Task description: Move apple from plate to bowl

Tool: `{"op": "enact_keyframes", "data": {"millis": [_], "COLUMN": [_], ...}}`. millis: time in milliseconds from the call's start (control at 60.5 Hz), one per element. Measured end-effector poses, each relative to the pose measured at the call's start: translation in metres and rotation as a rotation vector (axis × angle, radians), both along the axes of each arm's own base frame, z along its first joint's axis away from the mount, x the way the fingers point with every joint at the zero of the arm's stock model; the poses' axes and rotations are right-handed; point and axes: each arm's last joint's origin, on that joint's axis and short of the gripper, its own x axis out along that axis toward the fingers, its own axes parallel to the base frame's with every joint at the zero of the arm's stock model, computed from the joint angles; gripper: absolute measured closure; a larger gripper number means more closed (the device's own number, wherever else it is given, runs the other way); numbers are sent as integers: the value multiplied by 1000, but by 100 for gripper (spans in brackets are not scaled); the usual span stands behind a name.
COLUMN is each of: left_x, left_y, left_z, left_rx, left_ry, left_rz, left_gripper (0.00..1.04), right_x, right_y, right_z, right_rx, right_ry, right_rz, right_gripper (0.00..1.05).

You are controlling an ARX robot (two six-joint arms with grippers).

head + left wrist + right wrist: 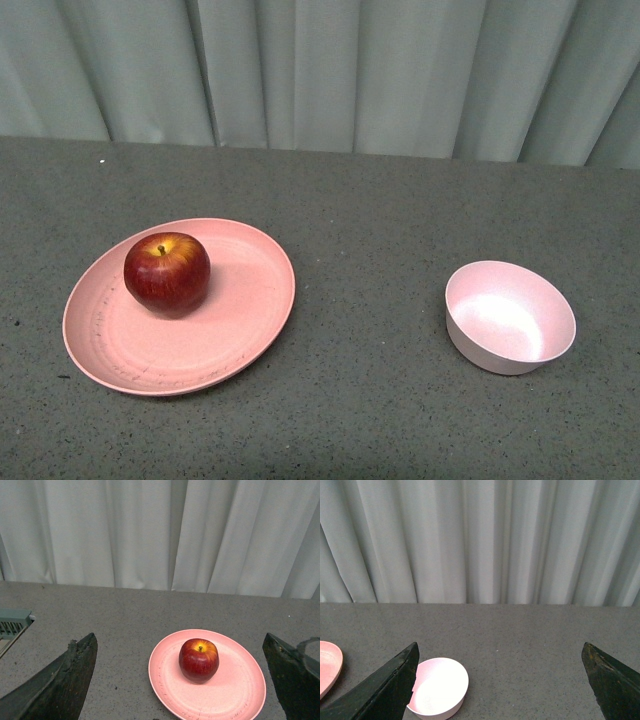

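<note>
apple: sitting on the plate, stem up, yellowish patch on top (167,272), a bit toward the back-left of the middle, nothing touching it
plate: big flat pink one (240,320) on the robot's left side of the table, few dark scuffs near the front rim, otherwise bare
bowl: small pale pink one (490,355) over on the right, well apart from the plate, empty and upright
left gripper: wide open (179,636), nothing in it. Its wrist view looks right at the apple between the two dark fingers, so it's lined up that way but hanging back, not near contact
right gripper: also spread wide and empty (500,645). The bowl shows just by one finger in its wrist view, the plate's edge peeks in at the side
arms in front view: neither one shows up
table: grey speckled top (380,230), pale curtain (320,70) behind
progress: basically zero imo, nothing grabbed, bowl empty
what's left: everything: reach in, close on the apple, lift, carry across, drop in the bowl
my guess: left arm does the pick since it's the one facing the apple, and the bowl looks like a snug fit
</note>
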Motion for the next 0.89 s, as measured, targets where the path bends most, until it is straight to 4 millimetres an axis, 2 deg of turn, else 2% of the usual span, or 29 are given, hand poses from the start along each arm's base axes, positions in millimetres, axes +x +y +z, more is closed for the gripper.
{"op": "enact_keyframes", "data": {"millis": [892], "left_x": [0], "left_y": [0], "left_z": [0], "left_rx": [0], "left_ry": [0], "left_rz": [0], "left_gripper": [7], "right_x": [0], "right_y": [0], "right_z": [0], "right_rx": [0], "right_ry": [0], "right_rz": [0], "right_gripper": [9]}}
